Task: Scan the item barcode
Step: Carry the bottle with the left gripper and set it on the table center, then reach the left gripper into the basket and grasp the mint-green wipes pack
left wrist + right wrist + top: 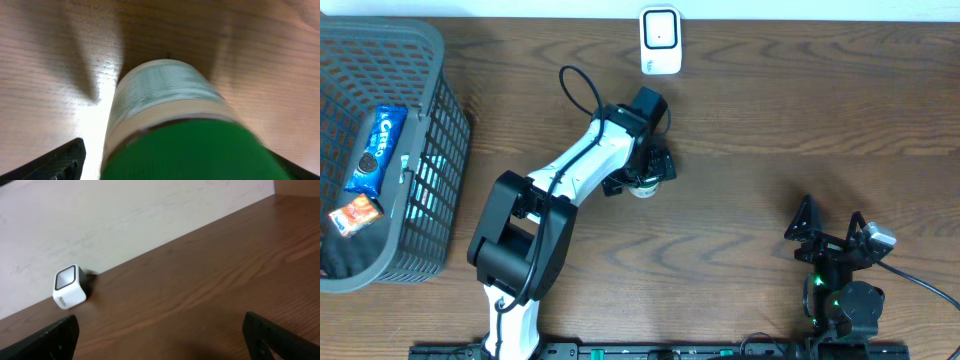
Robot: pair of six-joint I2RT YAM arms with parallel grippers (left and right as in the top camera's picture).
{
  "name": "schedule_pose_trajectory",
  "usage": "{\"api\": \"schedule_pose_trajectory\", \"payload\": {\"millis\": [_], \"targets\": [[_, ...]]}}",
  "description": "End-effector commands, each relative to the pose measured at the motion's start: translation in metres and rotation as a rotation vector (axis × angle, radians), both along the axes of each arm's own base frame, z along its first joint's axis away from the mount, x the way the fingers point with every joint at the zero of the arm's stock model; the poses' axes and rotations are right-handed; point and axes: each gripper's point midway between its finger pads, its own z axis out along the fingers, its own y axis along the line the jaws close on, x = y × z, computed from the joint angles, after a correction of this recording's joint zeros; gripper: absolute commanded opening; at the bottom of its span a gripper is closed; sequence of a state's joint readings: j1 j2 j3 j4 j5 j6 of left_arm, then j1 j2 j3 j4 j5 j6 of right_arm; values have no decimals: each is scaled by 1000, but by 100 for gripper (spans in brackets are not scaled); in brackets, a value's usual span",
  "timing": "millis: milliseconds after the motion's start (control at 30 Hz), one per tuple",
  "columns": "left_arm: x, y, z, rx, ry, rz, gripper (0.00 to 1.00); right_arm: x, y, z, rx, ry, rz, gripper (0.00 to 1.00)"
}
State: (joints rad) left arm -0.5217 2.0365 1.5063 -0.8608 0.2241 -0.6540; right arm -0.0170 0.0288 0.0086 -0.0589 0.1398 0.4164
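Observation:
The item is a cylindrical container [165,95] with a pale printed label and a green lid [185,150]. It fills the left wrist view, standing upright on the wooden table. From overhead only its pale end [642,186] shows under my left gripper [643,172]. My left gripper [180,162] straddles it with the jaws open. A strip of bare table shows between the left finger [60,162] and the container. The white cube scanner [660,40] stands at the table's far edge, also visible as the scanner [70,286] in the right wrist view. My right gripper [830,238] is open and empty at the front right.
A grey plastic basket [430,160] stands at the left edge of the table. It holds a blue Oreo pack [378,148] and an orange snack packet [356,214]. A pale wall [125,215] runs behind the scanner.

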Motion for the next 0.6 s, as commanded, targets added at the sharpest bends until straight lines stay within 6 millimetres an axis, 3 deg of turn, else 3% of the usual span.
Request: {"api": "schedule_pose_trajectory", "payload": {"millis": [0,133,200,267,400,567], "targets": [[30,-15,91,-77,-211,-154,98,0,1,-1,-11,4,0,99],[37,-2,192,-51,-418,-247,98,0,1,-1,-11,4,0,99],[38,17,237,-2,-524,-231,98,0,1,-1,-11,4,0,99],[37,51,280,60,-629,-161,98,0,1,-1,-11,4,0,99],[28,129,332,109,-737,35,98,0,1,-1,-11,4,0,99],[0,253,349,224,-722,368,98,0,1,-1,-11,4,0,99]]}}
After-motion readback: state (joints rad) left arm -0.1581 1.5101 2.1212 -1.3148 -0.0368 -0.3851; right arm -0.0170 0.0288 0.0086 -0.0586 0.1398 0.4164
